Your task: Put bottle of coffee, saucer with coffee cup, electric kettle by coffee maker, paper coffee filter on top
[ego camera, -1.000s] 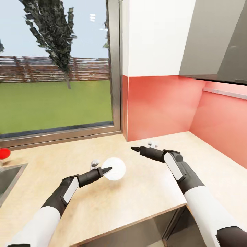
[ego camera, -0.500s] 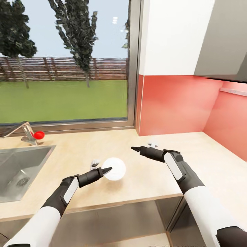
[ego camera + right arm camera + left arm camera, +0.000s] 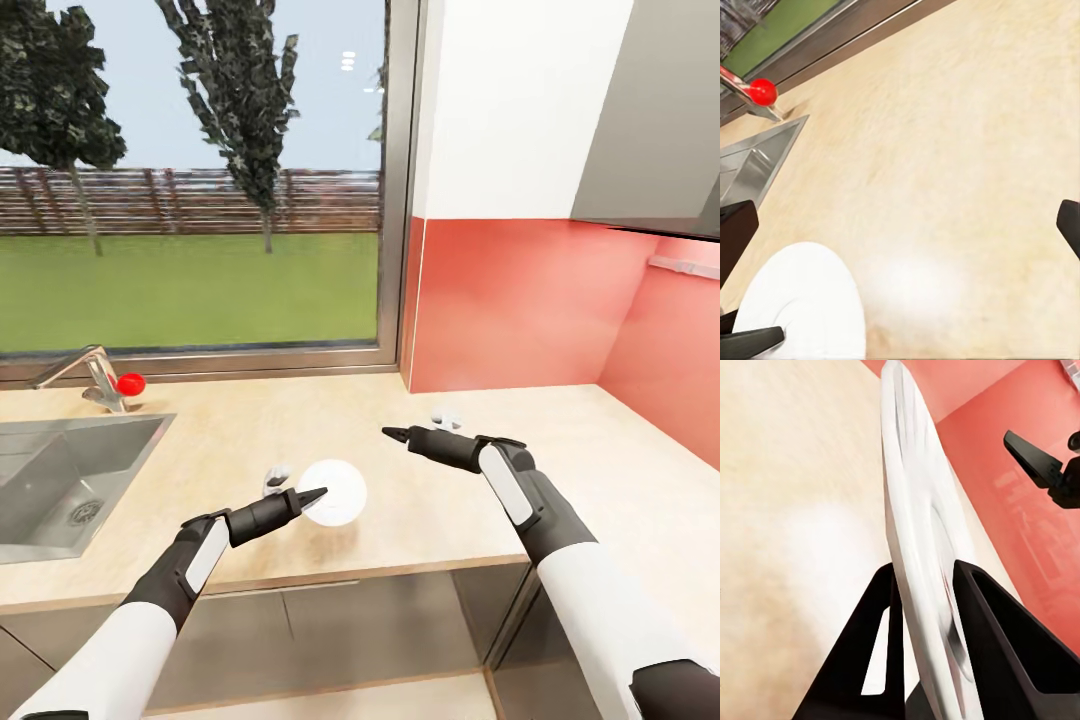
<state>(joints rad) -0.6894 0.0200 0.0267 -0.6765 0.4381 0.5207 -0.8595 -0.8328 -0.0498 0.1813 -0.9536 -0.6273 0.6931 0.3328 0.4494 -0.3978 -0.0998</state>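
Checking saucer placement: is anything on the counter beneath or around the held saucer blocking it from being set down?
Nothing visible does. The left gripper holds the saucer over bare countertop; the sink lies off toward the left. The coffee maker cannot be located.

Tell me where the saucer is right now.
In the head view the saucer is pinched on edge in the left gripper, held over the countertop right of the sink, with the right gripper empty nearby.

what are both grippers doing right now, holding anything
Left gripper: shut on the round white saucer.
Right gripper: open, holding nothing, above the light wooden countertop.
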